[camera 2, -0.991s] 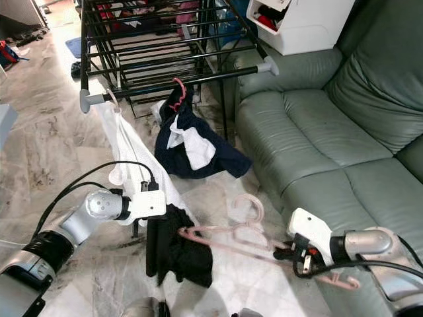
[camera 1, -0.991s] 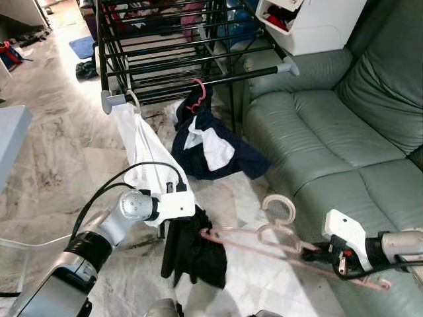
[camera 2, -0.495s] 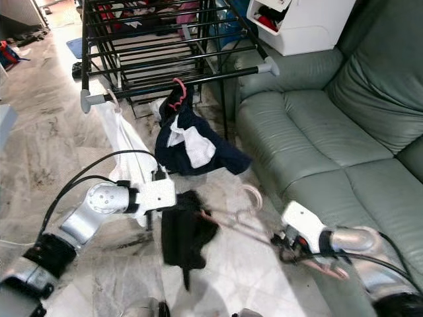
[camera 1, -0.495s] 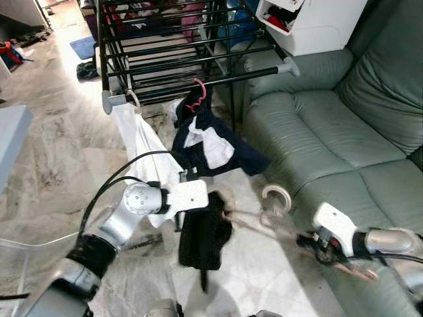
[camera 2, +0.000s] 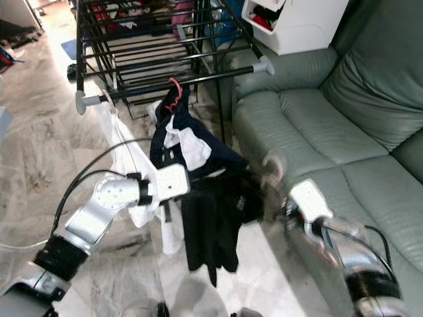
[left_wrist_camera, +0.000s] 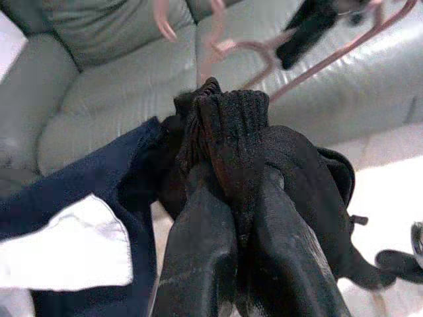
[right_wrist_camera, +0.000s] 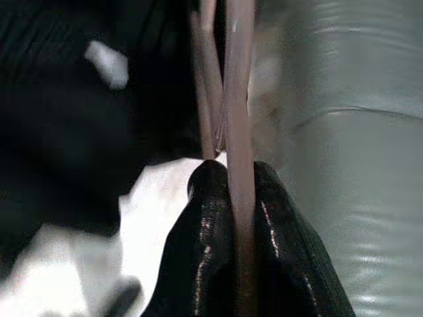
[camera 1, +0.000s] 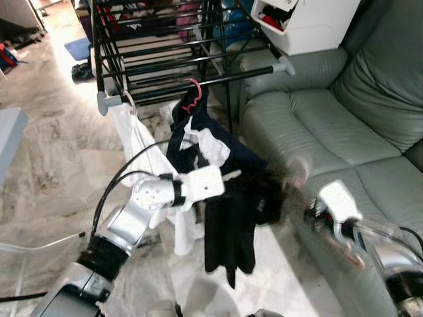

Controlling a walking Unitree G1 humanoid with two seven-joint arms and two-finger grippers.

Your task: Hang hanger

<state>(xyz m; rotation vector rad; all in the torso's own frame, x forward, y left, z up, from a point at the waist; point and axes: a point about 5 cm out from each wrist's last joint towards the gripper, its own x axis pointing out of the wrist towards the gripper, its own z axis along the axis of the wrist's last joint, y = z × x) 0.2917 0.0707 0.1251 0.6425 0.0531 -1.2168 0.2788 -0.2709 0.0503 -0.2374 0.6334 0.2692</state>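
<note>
My left tool (left_wrist_camera: 225, 264) is pinched on a bunched fold of the black garment (camera 1: 228, 228), holding it up above the marble floor (camera 1: 59, 165). My right tool (right_wrist_camera: 231, 218) is pressed tight on the shaft of the pink hanger (left_wrist_camera: 277, 53), over by the green sofa (camera 1: 317, 125). In the head views the hanger is blurred; its hook appears to be just right of the garment.

Status: garment lifted and on or against the hanger, exact seating not resolvable. The black drying rack (camera 1: 172, 46) already carries a white garment (camera 1: 135, 135) and a navy garment on a red hook (camera 1: 193, 99).

Remaining, by my estimate: raise the hanger to the front rail (camera 1: 225, 79), hook it on, release both tools.
</note>
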